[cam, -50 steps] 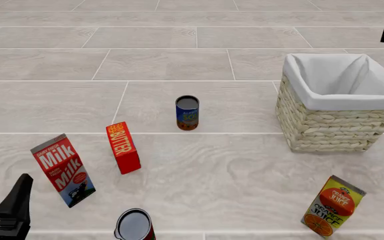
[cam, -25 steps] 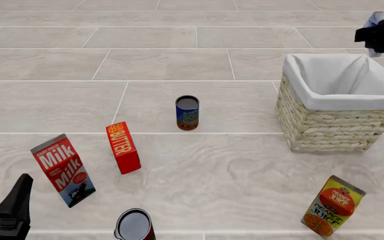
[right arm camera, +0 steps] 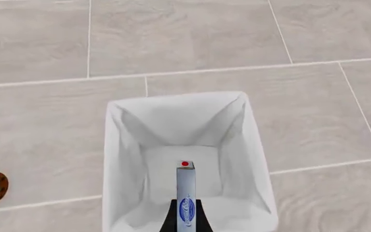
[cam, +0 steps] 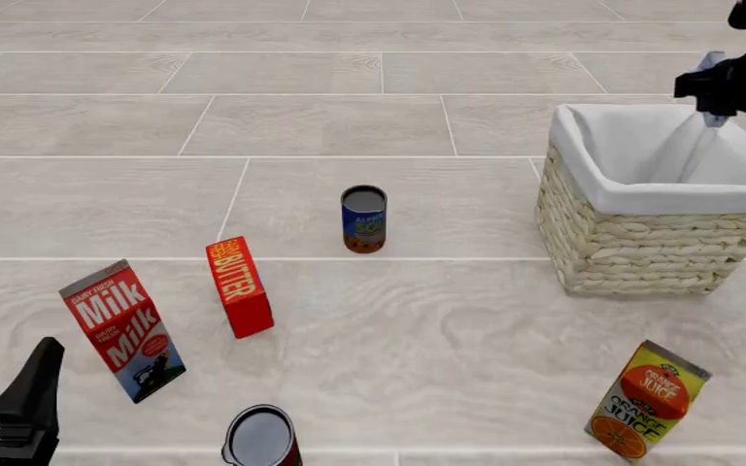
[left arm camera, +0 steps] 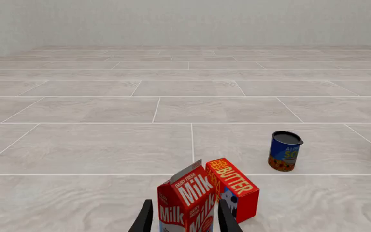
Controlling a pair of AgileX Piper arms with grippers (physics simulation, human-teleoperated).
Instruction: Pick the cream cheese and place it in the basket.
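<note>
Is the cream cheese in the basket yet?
Not yet: the cream cheese is held by the right pincer above the basket.

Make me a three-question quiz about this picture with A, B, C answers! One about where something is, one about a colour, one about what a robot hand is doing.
1. Where is the cream cheese?
A. In the air above the basket
B. Lying by the milk carton
C. On top of the blue can

2. What colour is the butter box?
A. Green
B. Red
C. Purple

3. What is the right gripper doing?
A. Hanging open with nothing
B. Gripping the orange juice carton
C. Holding the cream cheese

Answers:
1. A, the right wrist view shows the box over the white lining.
2. B, both the front and left wrist views show it red.
3. C, the jaws are closed on the narrow box.
</note>
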